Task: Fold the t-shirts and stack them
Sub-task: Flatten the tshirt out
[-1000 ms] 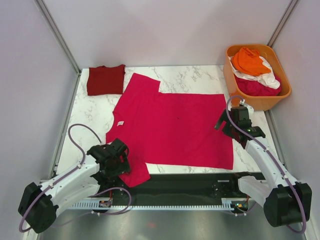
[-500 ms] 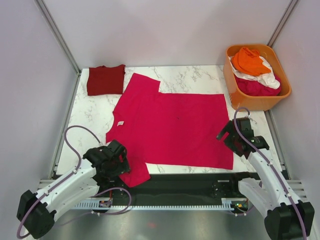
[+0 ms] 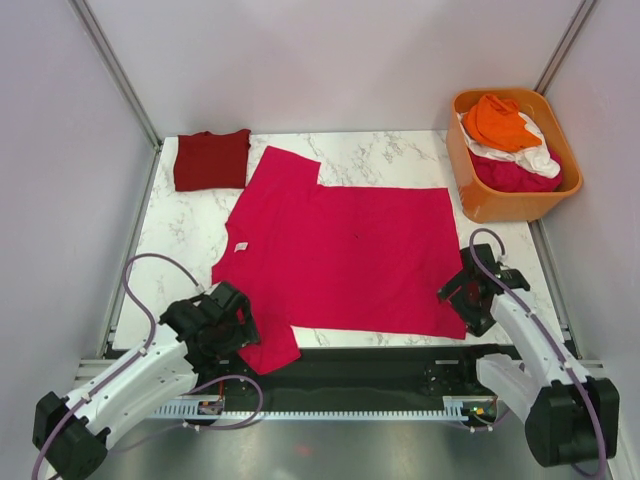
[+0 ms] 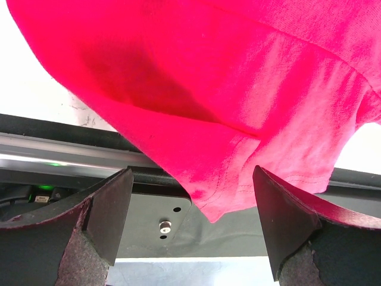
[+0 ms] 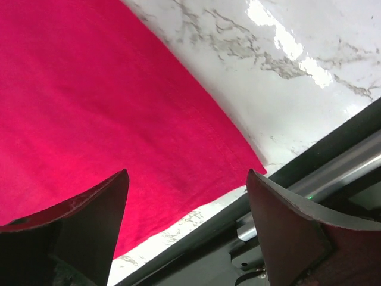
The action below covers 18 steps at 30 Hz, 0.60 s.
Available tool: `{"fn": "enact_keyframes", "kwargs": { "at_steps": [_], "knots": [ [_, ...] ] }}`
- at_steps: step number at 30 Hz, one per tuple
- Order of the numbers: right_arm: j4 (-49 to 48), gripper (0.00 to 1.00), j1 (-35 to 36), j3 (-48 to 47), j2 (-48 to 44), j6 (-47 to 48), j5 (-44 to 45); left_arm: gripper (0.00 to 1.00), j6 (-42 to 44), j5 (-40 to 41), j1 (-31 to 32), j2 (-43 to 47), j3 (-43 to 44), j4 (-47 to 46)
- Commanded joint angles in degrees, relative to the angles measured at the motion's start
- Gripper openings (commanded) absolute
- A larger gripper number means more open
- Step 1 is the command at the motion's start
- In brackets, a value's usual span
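A bright magenta-pink t-shirt [image 3: 345, 255] lies spread flat on the marble table, one sleeve hanging over the near edge. My left gripper [image 3: 238, 335] is open over that near sleeve [image 4: 250, 149], whose tip hangs between the jaws without touching them. My right gripper [image 3: 458, 300] is open above the shirt's near right hem corner [image 5: 238, 161]. A folded maroon-red t-shirt [image 3: 211, 158] lies at the far left corner. Orange [image 3: 497, 122], white [image 3: 535, 157] and pink [image 3: 515, 176] shirts are piled in the tub.
An orange plastic tub [image 3: 485, 200] stands at the far right of the table. A black rail [image 3: 380, 365] runs along the near table edge [image 5: 196, 217]. White walls enclose the table on three sides.
My right gripper has moved toward me along the shirt's right edge to its near corner. My left gripper has stayed by the near sleeve.
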State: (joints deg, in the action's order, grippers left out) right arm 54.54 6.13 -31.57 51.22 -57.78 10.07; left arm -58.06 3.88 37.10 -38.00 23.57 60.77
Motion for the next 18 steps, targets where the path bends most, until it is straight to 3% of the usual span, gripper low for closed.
{"fn": "enact_keyframes", "kwargs": {
  "at_steps": [1, 3, 8, 9, 10, 13, 14, 16, 18],
  "knots": [
    [2.5, 0.93, -0.2, -1.9, 4.1, -1.5, -3.4, 0.89, -1.5, -0.6, 0.1, -1.0, 3.1, 0.3],
    [4.3, 0.98, -0.5, -1.5, 4.6, -1.5, -6.4, 0.89, -1.5, -0.6, 0.0, -1.5, 3.8, 0.3],
    [7.5, 0.93, -0.9, -5.7, 10.4, -0.6, -3.5, 0.89, -1.5, -0.6, -0.1, -2.9, 4.8, 0.3],
    [7.1, 0.89, -0.9, -6.0, 11.2, -0.4, -2.8, 0.89, -1.5, -0.6, -0.1, -2.9, 4.8, 0.3],
    [6.7, 0.77, -0.9, -5.9, 12.6, -0.8, -2.4, 0.89, -1.5, -0.6, -0.3, -2.8, 4.6, 0.3],
    [5.1, 0.68, -1.3, -5.1, 13.5, -1.6, -2.5, 0.89, -1.5, -0.6, -0.9, -3.0, 5.2, 0.3],
    [4.3, 0.56, -1.6, -4.6, 13.6, -1.7, -2.8, 0.89, -1.5, -0.6, -1.2, -3.3, 5.5, 0.3],
    [2.8, 0.51, -2.2, -3.2, 13.6, -2.1, -4.5, 0.89, -1.5, -0.6, -1.6, -3.6, 6.1, 0.3],
    [0.7, 0.53, -2.4, -0.8, 13.4, -1.6, -6.2, 0.89, -1.5, -0.6, -1.9, -4.2, 6.6, 0.3]
  ]
}}
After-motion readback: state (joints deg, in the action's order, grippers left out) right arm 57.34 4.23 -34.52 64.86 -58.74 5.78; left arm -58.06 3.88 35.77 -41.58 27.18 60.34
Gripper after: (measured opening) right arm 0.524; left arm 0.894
